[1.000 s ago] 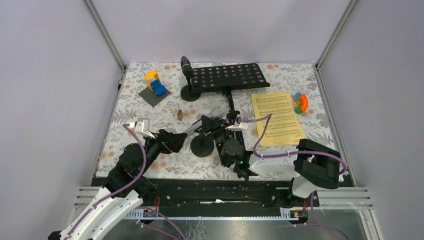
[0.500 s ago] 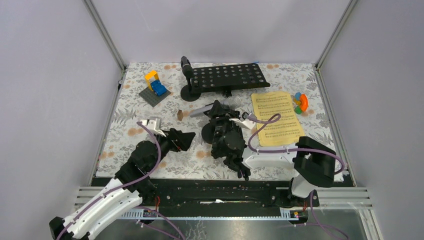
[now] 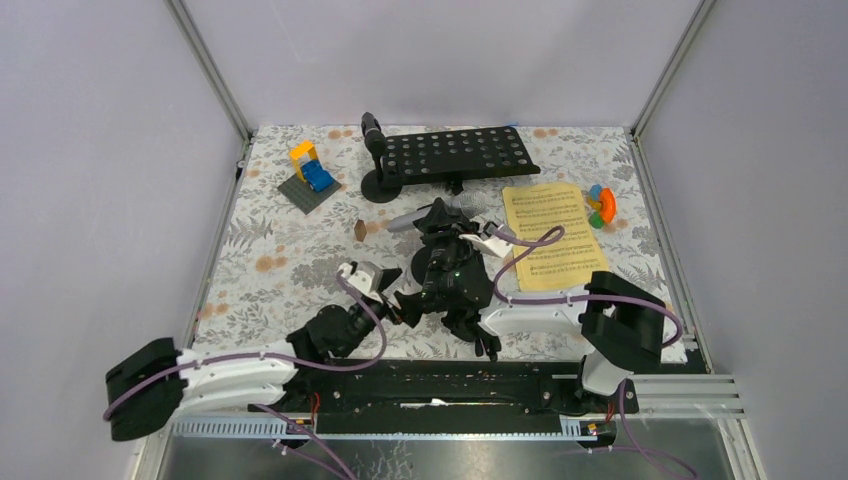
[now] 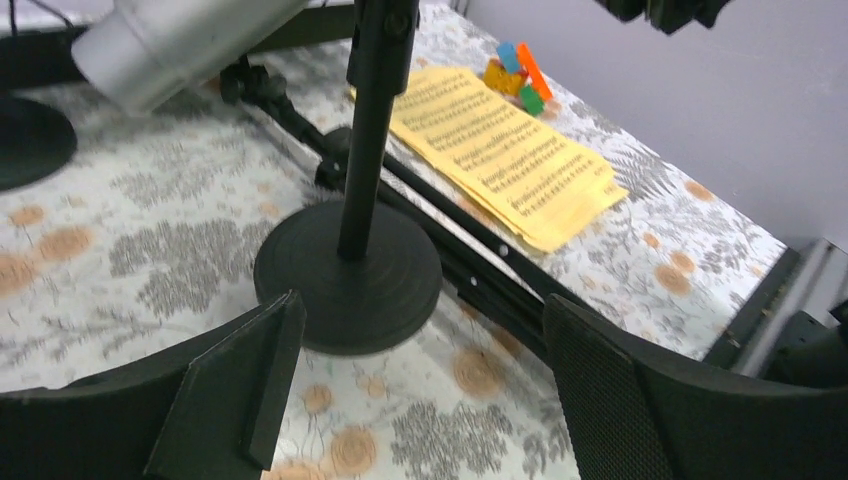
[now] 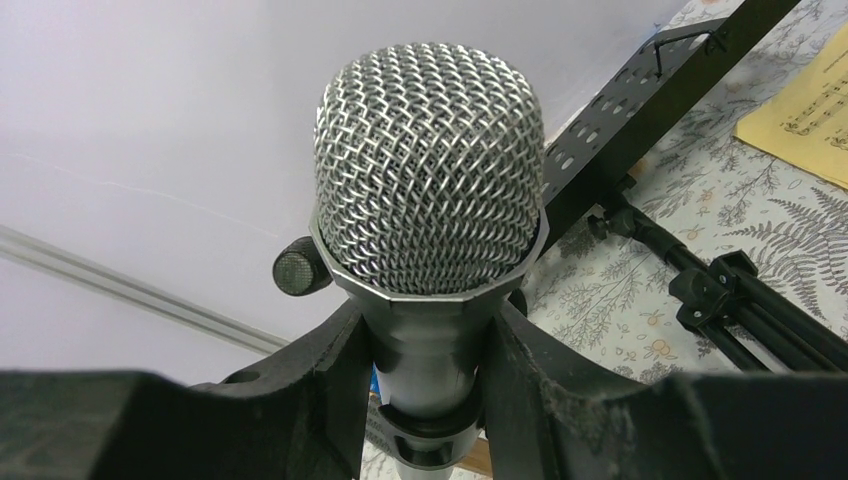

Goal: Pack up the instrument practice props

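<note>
The right gripper point(image 5: 430, 350) clamps both fingers on the barrel of the silver microphone point(image 5: 430, 170), whose mesh head rises just beyond the fingertips. The perforated music rack point(image 5: 640, 110) is farther ahead to the right. The left gripper point(image 4: 420, 390) hangs with its jaws spread wide. A black disc-based post point(image 4: 348, 275) hangs above the floral table point(image 4: 150, 250) just ahead, between its fingers. Yellow sheet-music pages point(image 4: 500, 150) lie beyond, ahead-right, past the tripod legs point(image 4: 480, 268).
</note>
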